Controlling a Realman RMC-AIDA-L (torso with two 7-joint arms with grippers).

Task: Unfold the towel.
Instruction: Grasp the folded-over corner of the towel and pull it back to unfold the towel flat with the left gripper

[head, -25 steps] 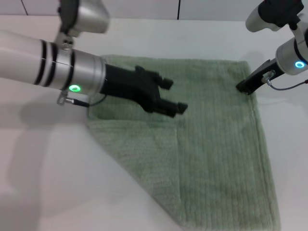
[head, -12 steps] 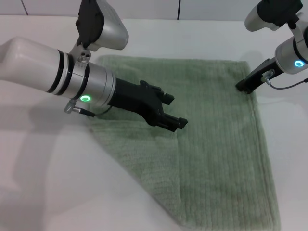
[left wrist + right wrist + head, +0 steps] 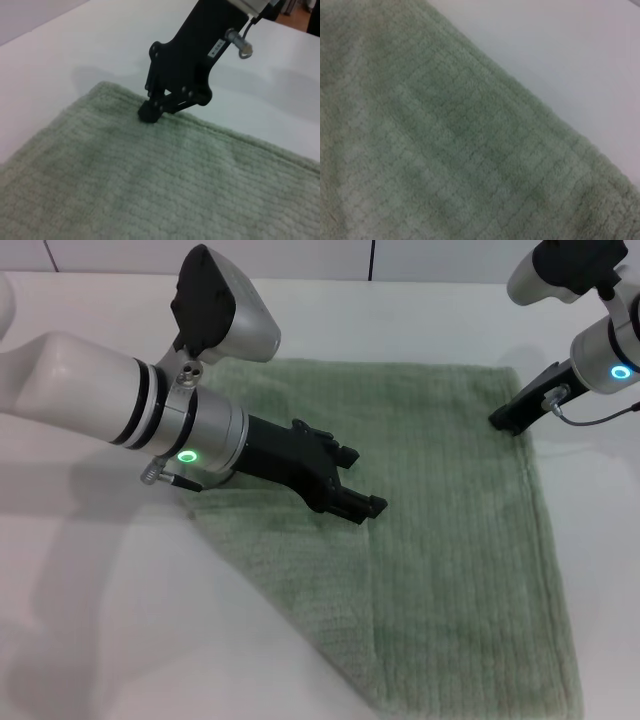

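Note:
The pale sage-green towel (image 3: 450,540) lies spread flat on the white table (image 3: 90,570). A fold step runs down it from below my left gripper toward the near edge, and its near left edge runs diagonally. My left gripper (image 3: 362,480) is open and empty, low over the towel's left middle. My right gripper (image 3: 503,423) is at the towel's far right corner, its fingers closed together on the hem. It shows the same way in the left wrist view (image 3: 149,113). The right wrist view shows only towel pile (image 3: 445,140) and bare table.
The white table (image 3: 75,45) surrounds the towel on all sides. A wall or panel edge (image 3: 370,260) runs along the far side. A thin cable (image 3: 590,420) hangs by the right wrist.
My left arm has swung in and lowered. Its open gripper has moved nearer and closer to the towel. The right gripper and the towel have not moved.

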